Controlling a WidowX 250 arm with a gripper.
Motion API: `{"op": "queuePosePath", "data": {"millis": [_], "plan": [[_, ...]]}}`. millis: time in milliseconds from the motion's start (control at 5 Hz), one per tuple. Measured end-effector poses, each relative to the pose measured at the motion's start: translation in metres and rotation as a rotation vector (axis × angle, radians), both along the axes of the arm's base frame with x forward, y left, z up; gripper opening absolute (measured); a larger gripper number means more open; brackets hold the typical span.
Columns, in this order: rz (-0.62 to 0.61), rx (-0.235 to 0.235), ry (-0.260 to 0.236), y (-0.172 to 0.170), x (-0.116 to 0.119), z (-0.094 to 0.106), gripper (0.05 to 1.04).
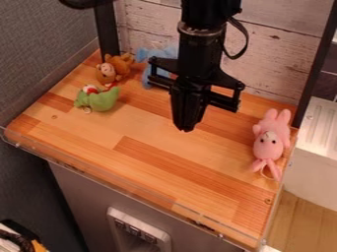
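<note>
You have the gripper (186, 129) hanging over the middle of the wooden tabletop (154, 147), pointing down, with its fingers drawn close together into a narrow tip. You can see nothing held between them, though how high the tip sits above the wood is hard to tell from this slant.

Behind the gripper, toward the back, you have a blue plush toy (146, 55), partly hidden by the black hardware (so don't trust its outline too much). To the left of it in the view, a brown plush animal (112, 69) with a lighter face lies near the back left corner. Just in front of that sits a green plush toy (99, 100) with a bit of red at its top; the two are close, and you can't be sure whether they touch. Well apart from these, near the right edge, a pink plush rabbit (268, 142) lies stretched out front to back, with a thin loop of string by its front end.

As for progress, you can count all four toys as resting on the tabletop and none as picked up. Judging by that, no grasp is under way at this point; whether any toy has already been set where it belongs, the view can't tell you.
</note>
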State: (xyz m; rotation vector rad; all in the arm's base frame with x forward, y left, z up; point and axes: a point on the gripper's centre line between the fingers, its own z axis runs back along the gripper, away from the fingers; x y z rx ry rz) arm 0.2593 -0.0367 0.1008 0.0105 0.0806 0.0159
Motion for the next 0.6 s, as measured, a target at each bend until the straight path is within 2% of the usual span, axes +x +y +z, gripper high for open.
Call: {"op": "queuePosePath", "data": {"millis": [200, 400, 600], "plan": [[0.107, 0.002, 0.02, 0.019, 0.015, -0.002, 0.092], [0.282, -0.002, 0.014, 0.055, 0.039, 0.003, 0.246], [0.504, 0.001, 0.021, 0.103, 0.06, 0.008, 0.517]]}}
